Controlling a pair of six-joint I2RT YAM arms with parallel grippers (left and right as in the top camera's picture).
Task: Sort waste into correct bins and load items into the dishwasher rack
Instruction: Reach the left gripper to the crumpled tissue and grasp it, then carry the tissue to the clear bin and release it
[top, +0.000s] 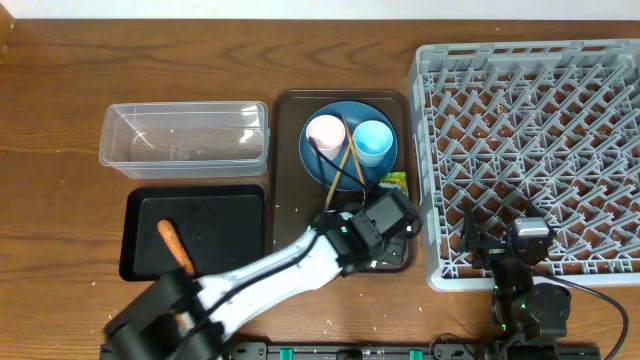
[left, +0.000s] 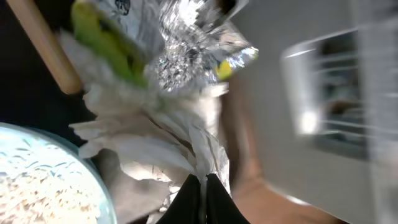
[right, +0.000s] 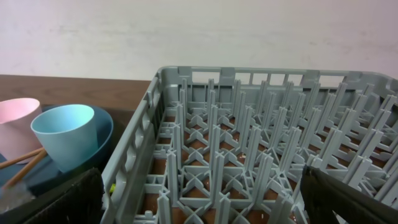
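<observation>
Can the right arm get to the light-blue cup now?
Probably yes: the light-blue cup stands beyond the rack wall, the right gripper's jaws are open, and the left arm is not between them.

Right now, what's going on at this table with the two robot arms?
The left gripper is shut on crumpled white paper on the brown serving tray, beside a crinkled foil wrapper and a yellow-green packet. A small orange carrot lies in the shallow black tray; the clear plastic tub looks empty. The large grey plastic dishwasher rack holds no dishes, and the right gripper hovers open at its near edge.
</observation>
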